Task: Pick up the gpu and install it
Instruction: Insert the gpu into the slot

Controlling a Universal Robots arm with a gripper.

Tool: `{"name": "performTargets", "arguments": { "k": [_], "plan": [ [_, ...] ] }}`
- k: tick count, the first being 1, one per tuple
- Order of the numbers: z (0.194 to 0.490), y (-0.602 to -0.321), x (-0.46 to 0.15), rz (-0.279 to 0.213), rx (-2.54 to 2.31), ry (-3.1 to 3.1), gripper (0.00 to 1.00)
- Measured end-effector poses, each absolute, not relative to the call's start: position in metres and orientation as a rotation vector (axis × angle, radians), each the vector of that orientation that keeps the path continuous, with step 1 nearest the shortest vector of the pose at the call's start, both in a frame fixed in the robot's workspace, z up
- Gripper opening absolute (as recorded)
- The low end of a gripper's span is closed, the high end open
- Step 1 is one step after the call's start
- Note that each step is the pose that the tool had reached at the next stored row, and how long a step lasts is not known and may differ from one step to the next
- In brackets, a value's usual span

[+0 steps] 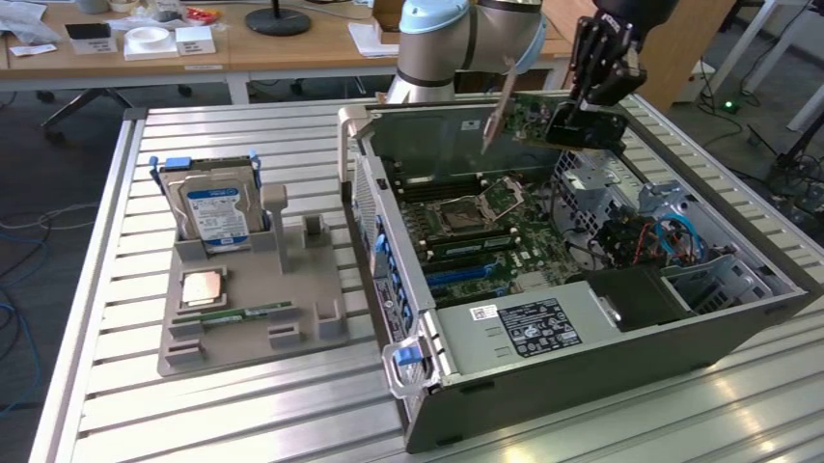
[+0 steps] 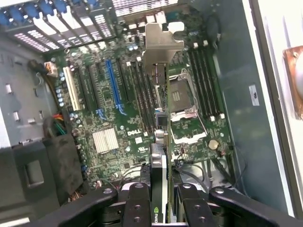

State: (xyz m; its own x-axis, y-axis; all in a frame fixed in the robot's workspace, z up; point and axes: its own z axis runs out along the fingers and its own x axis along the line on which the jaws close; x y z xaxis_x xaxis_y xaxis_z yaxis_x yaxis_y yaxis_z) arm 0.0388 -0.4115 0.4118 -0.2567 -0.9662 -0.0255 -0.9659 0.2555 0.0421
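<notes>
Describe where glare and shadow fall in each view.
Exterior view: light glares off the table slats beside the case; wrist view: the bracket of the gpu gleams pale, the motherboard is evenly lit, and the black shroud lies dark.

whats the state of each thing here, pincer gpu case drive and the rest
pincer, shut on the gpu
gpu, held on edge above the computer case, not in a slot
computer case, lying on its side, open on top
hard drive, standing upright in the grey holder
memory stick, standing on its long edge in the grey holder
</notes>
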Motion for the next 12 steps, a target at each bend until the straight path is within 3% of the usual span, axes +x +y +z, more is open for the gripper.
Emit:
{"name": "performTargets", "arguments": {
  "k": [12],
  "plan": [
    [0.4116,-0.4115,0.0387,-0.076,2.100,-2.323,0.27]
  ]
}}
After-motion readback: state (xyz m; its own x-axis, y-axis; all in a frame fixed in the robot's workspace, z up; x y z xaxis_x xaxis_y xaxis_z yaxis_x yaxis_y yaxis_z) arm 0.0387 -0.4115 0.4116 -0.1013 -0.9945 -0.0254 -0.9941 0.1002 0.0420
